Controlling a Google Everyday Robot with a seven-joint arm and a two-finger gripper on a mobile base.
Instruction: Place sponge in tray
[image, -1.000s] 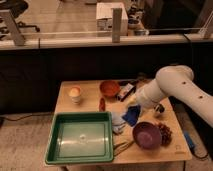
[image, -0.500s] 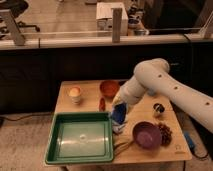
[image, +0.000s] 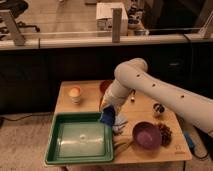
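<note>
1 gripper (image: 107, 111) pinched the blue sponge (image: 106, 119), likely soft and light, by its top, over the tray (image: 80, 160) edge.

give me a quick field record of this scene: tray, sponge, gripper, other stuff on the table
tray: green tray, front left of the wooden table
sponge: blue sponge, at the tray's right rim, not lying in the tray
gripper: gripper, right at the sponge, over the tray's right edge
other items: purple bowl, grapes, cup, red bowl partly hidden by the arm
task state: not done yet
</note>
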